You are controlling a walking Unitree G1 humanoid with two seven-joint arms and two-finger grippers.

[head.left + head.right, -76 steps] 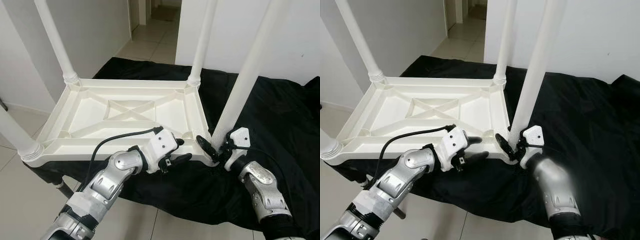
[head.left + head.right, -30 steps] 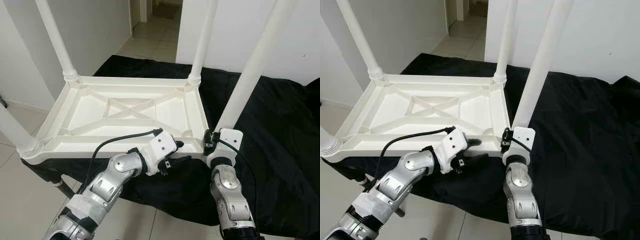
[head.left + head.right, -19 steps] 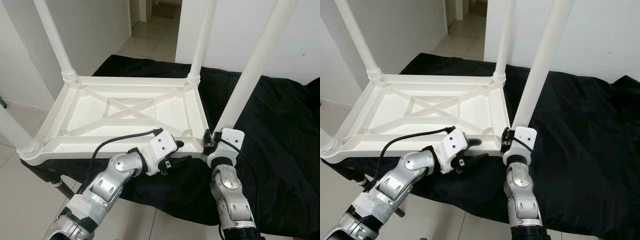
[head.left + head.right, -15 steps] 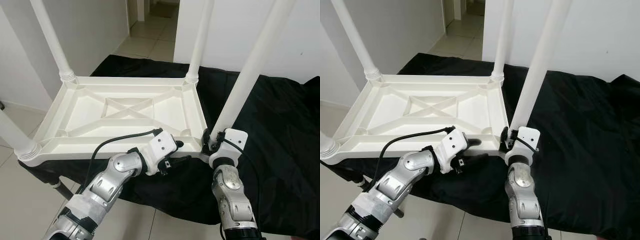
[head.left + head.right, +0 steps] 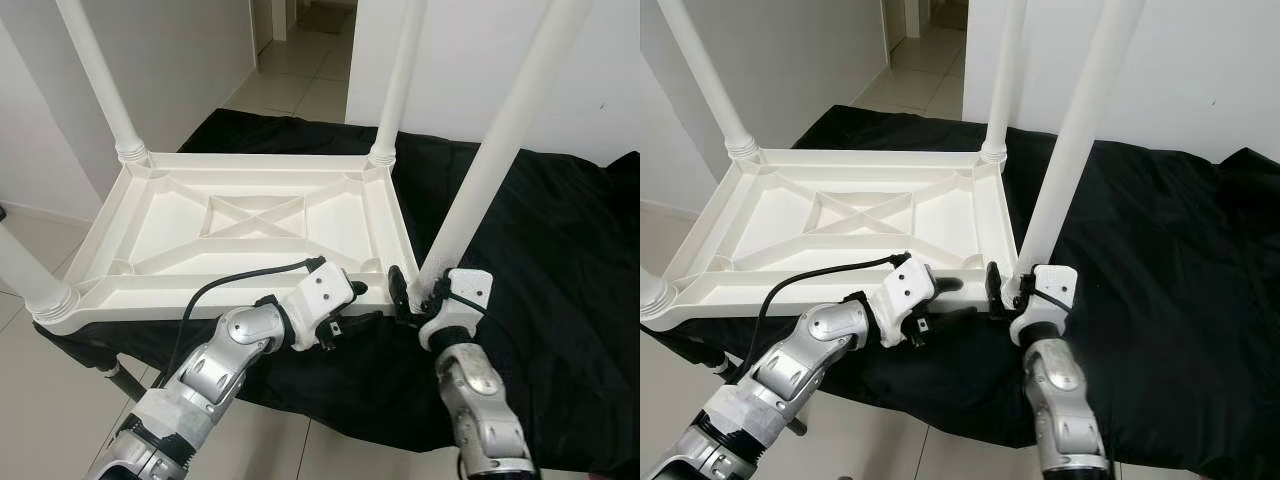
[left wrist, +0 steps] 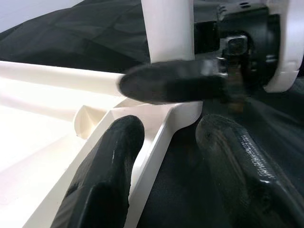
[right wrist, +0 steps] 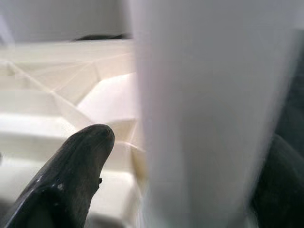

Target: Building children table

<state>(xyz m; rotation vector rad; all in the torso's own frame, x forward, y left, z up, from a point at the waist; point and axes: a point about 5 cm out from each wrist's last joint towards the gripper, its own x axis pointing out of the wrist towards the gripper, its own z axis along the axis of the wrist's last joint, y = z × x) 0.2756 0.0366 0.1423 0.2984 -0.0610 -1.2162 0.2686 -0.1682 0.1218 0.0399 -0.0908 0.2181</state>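
A white plastic children's table (image 5: 150, 298) lies upside down on a black cloth, its legs pointing up. My left gripper (image 5: 360, 304) stands open around the near rim, one finger inside the frame and one outside, as the left wrist view (image 6: 168, 130) shows. My right gripper (image 5: 420, 295) stands open around the foot of the near right leg (image 5: 490, 160). One of its fingers (image 5: 397, 290) is spread away from the leg. In the right wrist view the blurred white leg (image 7: 209, 114) fills the space between the fingers (image 7: 80, 161).
The black cloth (image 5: 560, 260) covers the low support under the table and spreads to the right. Three more legs (image 5: 100, 80) stand at the other corners. Tiled floor (image 5: 30, 400) lies to the left, and a corridor (image 5: 300, 40) opens behind, between white walls.
My right gripper was closed around the leg's foot and has now opened, with one finger swung out to the left. The left gripper has stayed around the rim. The camera shifted slightly.
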